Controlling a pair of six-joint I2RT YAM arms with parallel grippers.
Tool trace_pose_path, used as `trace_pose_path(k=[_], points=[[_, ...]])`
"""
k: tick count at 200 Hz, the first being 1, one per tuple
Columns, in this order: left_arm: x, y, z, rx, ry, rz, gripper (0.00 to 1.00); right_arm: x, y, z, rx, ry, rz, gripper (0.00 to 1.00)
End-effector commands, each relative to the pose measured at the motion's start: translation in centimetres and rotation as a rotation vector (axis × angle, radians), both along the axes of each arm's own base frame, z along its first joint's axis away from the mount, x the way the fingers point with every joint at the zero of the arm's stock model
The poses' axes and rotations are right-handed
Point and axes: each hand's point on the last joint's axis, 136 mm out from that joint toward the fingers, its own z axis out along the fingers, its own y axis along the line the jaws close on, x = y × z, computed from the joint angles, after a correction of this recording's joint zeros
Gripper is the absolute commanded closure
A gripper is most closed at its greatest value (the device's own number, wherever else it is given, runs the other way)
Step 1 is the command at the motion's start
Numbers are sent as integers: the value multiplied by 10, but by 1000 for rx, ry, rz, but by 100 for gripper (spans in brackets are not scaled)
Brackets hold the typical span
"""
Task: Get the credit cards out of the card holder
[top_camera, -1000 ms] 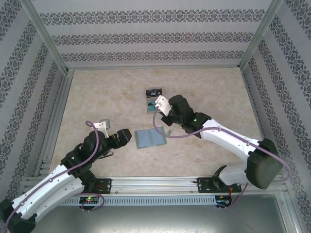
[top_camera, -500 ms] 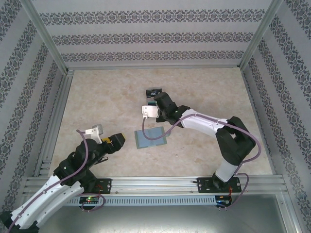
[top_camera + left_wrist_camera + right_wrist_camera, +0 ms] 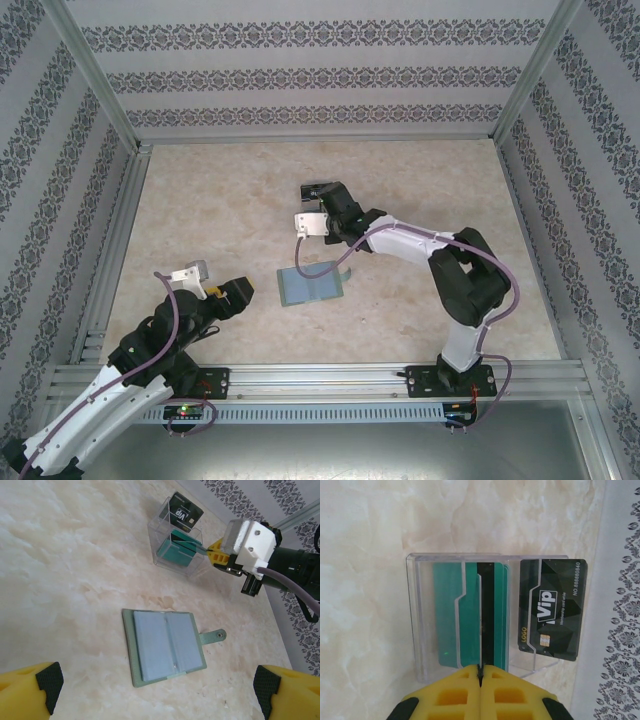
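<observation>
The sage-green card holder [image 3: 310,285] lies open and flat on the table, its bluish inner pockets [image 3: 165,645] up and its closure tab [image 3: 213,636] pointing right. My left gripper [image 3: 157,682] hovers open just to its left, holding nothing. My right gripper [image 3: 480,672] is shut on a teal credit card [image 3: 189,544], seen edge-on and reaching into a clear stand [image 3: 412,615]. Teal cards [image 3: 447,615] with a dark stripe stand in that slot. A black VIP card [image 3: 555,610] leans in the slot beside them.
The clear stand [image 3: 312,200] sits just beyond the card holder, mid-table. Patterned walls and aluminium rails [image 3: 120,230] enclose the marble table on three sides. Bare tabletop lies left and right of the card holder.
My right gripper has come down to the clear stand, carrying the teal card. The left arm has drawn back a little toward the near left, still open.
</observation>
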Motion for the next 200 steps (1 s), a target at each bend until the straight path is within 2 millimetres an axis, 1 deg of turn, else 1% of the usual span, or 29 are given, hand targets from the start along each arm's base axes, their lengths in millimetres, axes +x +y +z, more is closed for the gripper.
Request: trace_pose_path(k=[1, 44, 51, 75, 87, 109, 131, 171, 180, 200], points=[[-2, 3, -11, 18, 22, 7, 1, 11, 5, 6, 1, -24, -12, 100], [-2, 1, -15, 16, 29, 1, 1, 15, 3, -4, 7, 1, -40, 100], [-3, 1, -15, 15, 29, 0, 1, 15, 2, -6, 7, 9, -43, 93], [-3, 0, -14, 15, 26, -4, 1, 16, 2, -8, 18, 20, -57, 87], [-2, 0, -14, 14, 24, -5, 0, 18, 1, -8, 23, 21, -67, 76], [-2, -1, -14, 14, 22, -6, 1, 24, 1, -9, 27, 7, -84, 70], [-2, -1, -14, 12, 23, -6, 0, 31, 1, -10, 33, 8, -107, 70], [-2, 0, -14, 13, 26, -1, 1, 37, 4, -10, 42, -1, -127, 70], [-2, 1, -14, 17, 26, -1, 1, 37, 3, -6, 54, -4, -134, 70], [-3, 1, -14, 20, 28, 1, 1, 35, 1, 8, 108, -14, -155, 69]])
